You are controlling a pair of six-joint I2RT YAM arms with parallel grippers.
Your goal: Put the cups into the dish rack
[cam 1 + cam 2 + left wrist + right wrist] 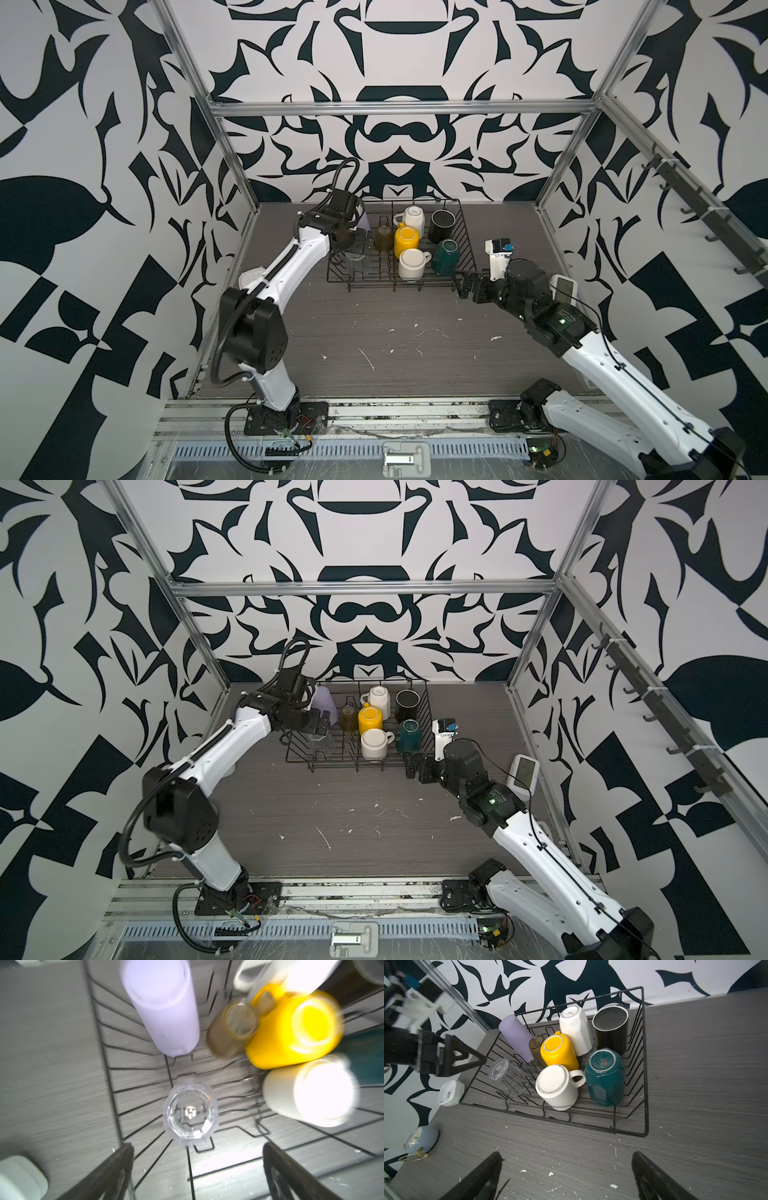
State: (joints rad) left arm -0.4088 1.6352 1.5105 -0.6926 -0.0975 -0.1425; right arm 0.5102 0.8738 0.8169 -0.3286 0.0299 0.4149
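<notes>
Standing upside down in the rack below the spread, empty left jaws, the clear glass looks light, slick and breakable, best pinched gently across its sides; the right jaws gape too.

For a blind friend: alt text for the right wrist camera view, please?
Eight cups, including a yellow mug and a teal mug, sit bottoms-up in a black wire dish rack on a grey table. The open right gripper frames the foreground; the left gripper hovers by the clear glass.
</notes>
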